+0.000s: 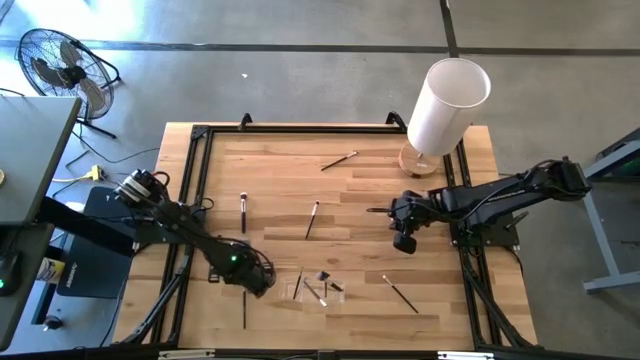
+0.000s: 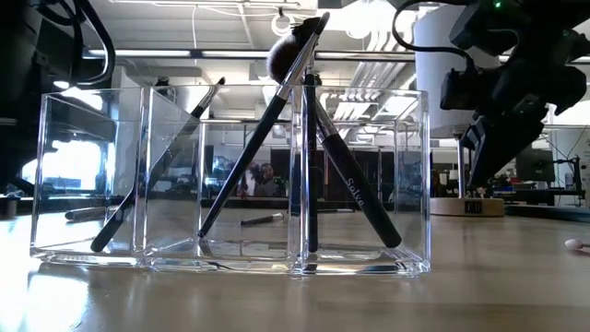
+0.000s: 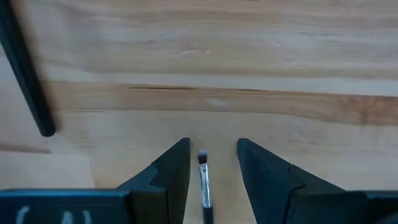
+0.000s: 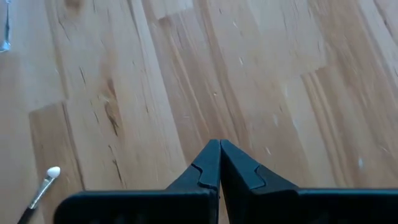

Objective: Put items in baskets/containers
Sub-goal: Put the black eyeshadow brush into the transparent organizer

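My left gripper (image 1: pixel 255 282) is low over the table's near left part, just left of the clear holder (image 1: pixel 315 288). It is open, and its fingers stand on either side of a thin brush (image 3: pixel 204 180) with a small bristle tip, which lies flat on the wood. My right gripper (image 1: pixel 405 243) hangs shut and empty over the right middle (image 4: pixel 219 144). The three-compartment holder (image 2: pixel 92 184) has several dark brushes (image 2: pixel 258 157) leaning inside it. Loose brushes lie on the table (image 1: pixel 339 160), (image 1: pixel 243 212), (image 1: pixel 312 220), (image 1: pixel 400 293), (image 1: pixel 243 310).
A tall white cylinder (image 1: pixel 445 105) on a round wooden base stands at the far right corner. Black frame rails (image 1: pixel 200 140) run along the table's edges. A white-tipped brush (image 4: pixel 46 180) lies near my right gripper. Another dark handle (image 3: pixel 25 68) lies beyond my left fingers.
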